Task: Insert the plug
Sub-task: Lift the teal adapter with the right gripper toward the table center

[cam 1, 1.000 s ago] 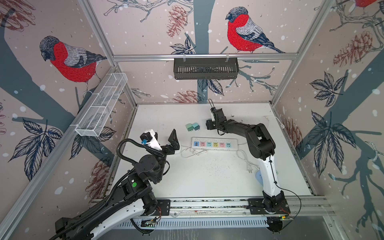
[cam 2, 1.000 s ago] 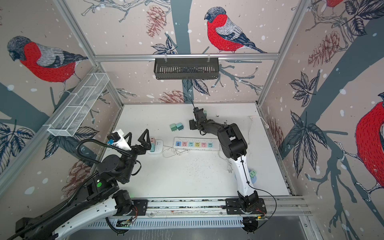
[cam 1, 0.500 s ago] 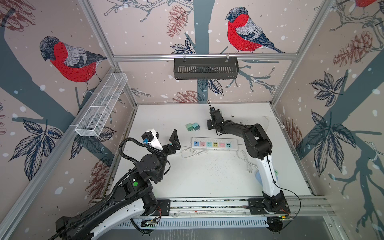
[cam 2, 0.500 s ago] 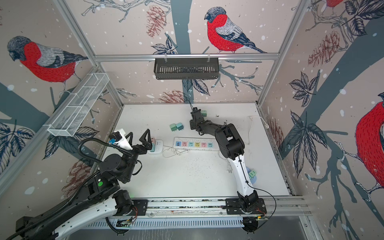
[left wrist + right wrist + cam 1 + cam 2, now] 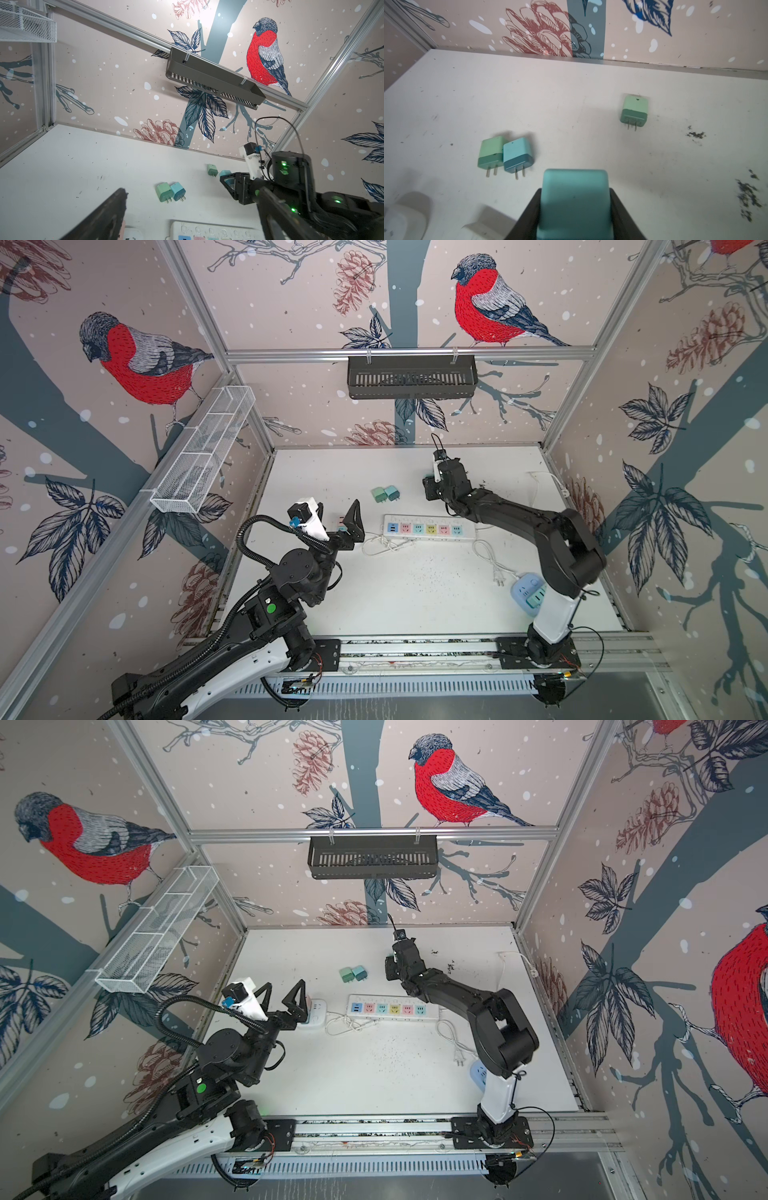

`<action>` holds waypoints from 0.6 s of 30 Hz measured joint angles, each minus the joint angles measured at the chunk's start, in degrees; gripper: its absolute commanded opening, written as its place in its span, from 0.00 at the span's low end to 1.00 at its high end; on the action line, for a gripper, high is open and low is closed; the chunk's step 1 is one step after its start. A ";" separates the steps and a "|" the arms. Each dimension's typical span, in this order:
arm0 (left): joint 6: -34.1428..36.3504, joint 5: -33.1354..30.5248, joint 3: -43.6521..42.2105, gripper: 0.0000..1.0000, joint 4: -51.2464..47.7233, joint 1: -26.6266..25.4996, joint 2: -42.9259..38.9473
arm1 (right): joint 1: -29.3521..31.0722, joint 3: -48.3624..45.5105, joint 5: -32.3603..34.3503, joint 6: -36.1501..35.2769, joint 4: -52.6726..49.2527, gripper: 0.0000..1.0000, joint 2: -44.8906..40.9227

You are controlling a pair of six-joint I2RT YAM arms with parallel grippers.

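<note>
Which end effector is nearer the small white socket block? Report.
Left. The left end effector hovers open beside the white socket block; the right end effector, gripping a teal plug, sits beyond the power strip.

Both arms: 1 idle, 1 loaded.
Left arm (image 5: 297, 572) rises from the near-left base, its forearm angled far and right and its wrist tipped upward. The left gripper (image 5: 284, 992) is held off the table with its 2 fingers spread wide and nothing between them. Right arm (image 5: 519, 522) climbs from the near-right base, bends at the elbow and stretches far-left. The right gripper (image 5: 429, 486) sits at far centre, jaws clamped on both sides of a teal plug (image 5: 574, 199).
</note>
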 measured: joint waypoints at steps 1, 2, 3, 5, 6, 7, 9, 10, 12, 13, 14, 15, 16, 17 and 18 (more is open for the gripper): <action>0.02 0.57 0.00 0.97 0.13 0.00 0.15 | 0.76 -3.08 0.61 -0.02 1.49 0.29 -2.86; 0.04 1.53 -0.04 0.97 0.35 0.00 0.37 | 1.84 -6.78 1.33 -0.07 3.08 0.29 -6.29; 0.22 2.14 -0.09 0.97 0.74 0.00 0.74 | 2.95 -10.58 2.01 -0.17 5.11 0.29 -9.62; 0.63 3.98 -0.17 0.97 1.42 0.00 1.77 | 5.20 -17.29 3.80 -0.55 7.96 0.27 -15.74; 1.42 4.87 -0.17 0.97 1.70 0.00 2.49 | 6.49 -20.63 5.03 -1.25 9.42 0.26 -18.99; 1.73 5.95 -0.15 0.97 2.08 0.00 3.23 | 7.65 -23.63 6.01 -1.46 11.08 0.25 -22.12; 2.10 8.17 0.26 0.97 2.67 0.00 5.07 | 9.55 -29.44 7.48 -1.73 13.97 0.25 -28.79; 2.84 9.70 0.90 0.97 2.69 0.00 6.32 | 10.10 -32.30 8.24 -2.08 15.67 0.25 -32.13; 3.50 12.68 2.36 0.98 2.84 0.00 9.09 | 10.99 -37.18 9.25 -2.99 18.36 0.24 -37.90; 4.04 13.84 3.50 0.97 2.62 0.00 10.71 | 11.43 -39.43 9.86 -3.23 19.87 0.24 -40.33; 4.48 14.78 4.72 0.97 2.36 0.00 12.24 | 11.85 -41.40 9.99 -3.96 20.81 0.24 -42.53; 4.46 15.58 5.70 0.98 2.32 0.00 13.44 | 12.07 -42.93 9.94 -4.50 21.73 0.22 -44.06; 4.46 16.63 6.45 0.98 2.64 0.00 14.58 | 12.33 -44.59 9.99 -4.83 22.77 0.20 -45.75; 4.59 18.12 6.73 0.98 2.73 0.00 15.34 | 12.59 -45.97 10.03 -5.79 23.71 0.18 -47.15; 5.03 19.47 6.75 0.98 2.82 0.00 15.89 | 12.57 -47.04 10.03 -6.01 24.61 0.17 -48.19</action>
